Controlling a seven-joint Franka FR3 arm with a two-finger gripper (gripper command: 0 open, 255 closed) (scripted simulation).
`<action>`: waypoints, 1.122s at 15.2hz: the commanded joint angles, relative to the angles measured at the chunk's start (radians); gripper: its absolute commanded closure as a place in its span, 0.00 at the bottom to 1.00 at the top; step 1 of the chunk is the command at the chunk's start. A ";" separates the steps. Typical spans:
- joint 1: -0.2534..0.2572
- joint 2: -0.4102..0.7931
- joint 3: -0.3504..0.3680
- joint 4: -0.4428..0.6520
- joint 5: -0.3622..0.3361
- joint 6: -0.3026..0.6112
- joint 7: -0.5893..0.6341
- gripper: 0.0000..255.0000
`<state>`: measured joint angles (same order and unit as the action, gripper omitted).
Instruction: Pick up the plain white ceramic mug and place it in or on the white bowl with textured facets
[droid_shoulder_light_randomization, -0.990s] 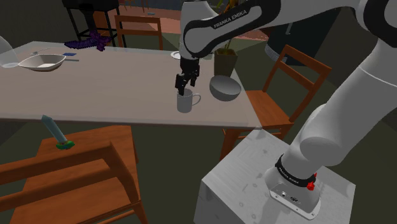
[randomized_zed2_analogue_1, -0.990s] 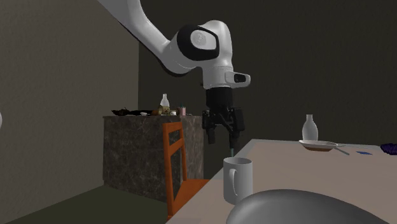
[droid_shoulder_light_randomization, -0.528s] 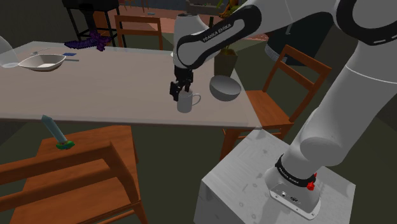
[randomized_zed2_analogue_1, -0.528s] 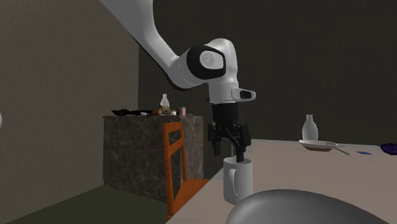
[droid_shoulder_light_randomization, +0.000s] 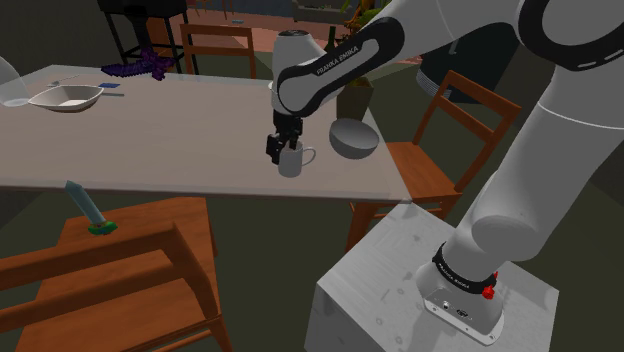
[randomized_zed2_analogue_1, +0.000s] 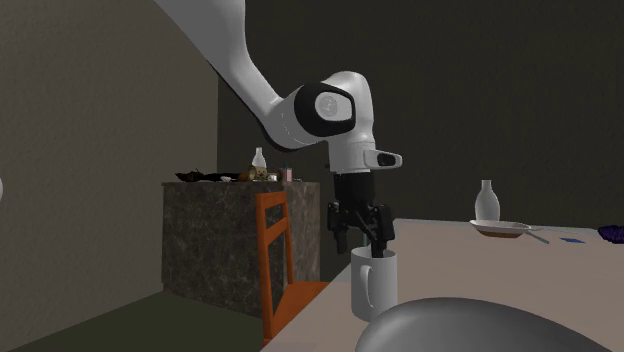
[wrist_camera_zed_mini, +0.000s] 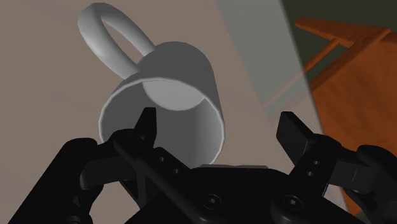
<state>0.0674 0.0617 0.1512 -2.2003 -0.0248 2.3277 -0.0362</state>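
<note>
Lower now, our gripper (randomized_zed2_analogue_1: 360, 240) straddles one wall of the mug (wrist_camera_zed_mini: 184, 76), wide open and empty, and we fear an off-centre squeeze tipping it.

Bowl (droid_shoulder_light_randomization: 353, 139) sits near the mug (droid_shoulder_light_randomization: 291, 162)'s handle — open table (droid_shoulder_light_randomization: 150, 150) opposite.

Dim room; long table (droid_shoulder_light_randomization: 150, 140), wooden chair (droid_shoulder_light_randomization: 425, 172), dark stone counter (randomized_zed2_analogue_1: 225, 235).
</note>
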 joint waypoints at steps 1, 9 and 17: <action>0.000 0.000 0.000 0.000 0.000 0.000 0.000 0.00; 0.000 0.000 0.000 0.000 0.000 0.000 0.000 1.00; -0.001 -0.035 0.000 0.030 0.008 -0.065 -0.006 1.00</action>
<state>0.0677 0.0350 0.1523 -2.1757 -0.0186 2.2771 -0.0393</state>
